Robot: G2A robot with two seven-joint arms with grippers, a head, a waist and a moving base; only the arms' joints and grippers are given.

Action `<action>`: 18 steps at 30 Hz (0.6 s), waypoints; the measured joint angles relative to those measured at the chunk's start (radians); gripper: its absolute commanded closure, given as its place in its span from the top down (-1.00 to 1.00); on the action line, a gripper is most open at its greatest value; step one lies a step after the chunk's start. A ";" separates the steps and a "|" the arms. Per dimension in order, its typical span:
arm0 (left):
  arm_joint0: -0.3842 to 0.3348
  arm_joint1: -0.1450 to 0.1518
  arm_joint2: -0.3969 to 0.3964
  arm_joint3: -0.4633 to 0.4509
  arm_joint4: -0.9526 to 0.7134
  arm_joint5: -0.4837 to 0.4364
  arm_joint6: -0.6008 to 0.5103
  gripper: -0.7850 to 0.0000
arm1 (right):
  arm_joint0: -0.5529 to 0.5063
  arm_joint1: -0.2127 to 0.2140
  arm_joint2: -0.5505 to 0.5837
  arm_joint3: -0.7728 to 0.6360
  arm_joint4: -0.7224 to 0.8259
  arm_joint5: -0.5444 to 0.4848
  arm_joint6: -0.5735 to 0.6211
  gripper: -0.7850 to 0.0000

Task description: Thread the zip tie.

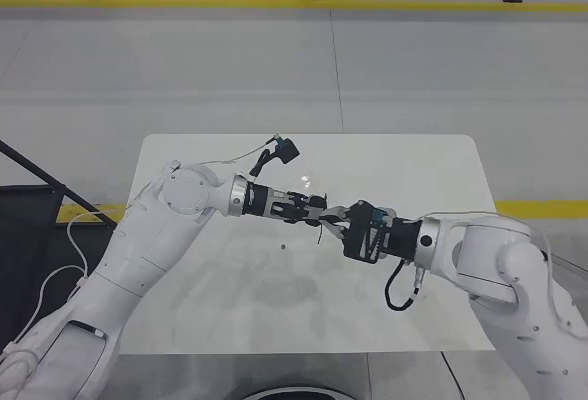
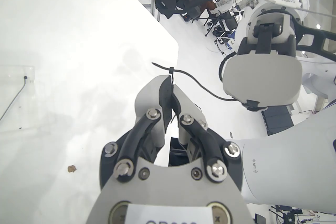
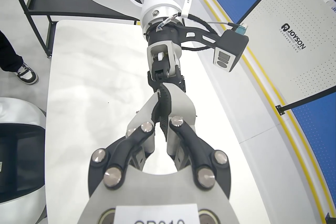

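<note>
The black zip tie [image 2: 195, 81] is held in the air above the middle of the white table [image 1: 274, 310], its tip poking through the head. The left gripper [image 2: 170, 88] pinches it just below the head. The right gripper [image 3: 161, 96] is clamped on the strap behind the tip.

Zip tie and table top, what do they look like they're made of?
Zip tie: thin black plastic, probably nylon, with a matte look. It bends in a smooth curve away from the left pincer without kinking.
Table top: a white, smooth sheet with a low sheen, perhaps laminate or coated board. It shows faint smudges and soft shadows, so the exact material stays open.
</note>
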 measured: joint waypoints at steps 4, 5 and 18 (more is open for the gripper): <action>0.000 0.000 0.000 0.000 0.000 0.000 0.000 -1.00 | 0.003 0.001 -0.002 0.005 0.001 0.008 0.001 -1.00; 0.000 0.000 0.000 0.000 0.000 0.000 0.000 -1.00 | 0.005 0.001 -0.001 0.007 -0.001 0.017 0.002 -1.00; 0.030 0.005 -0.009 -0.046 0.036 0.028 0.037 -1.00 | 0.007 -0.003 0.008 0.009 -0.052 0.184 0.014 -1.00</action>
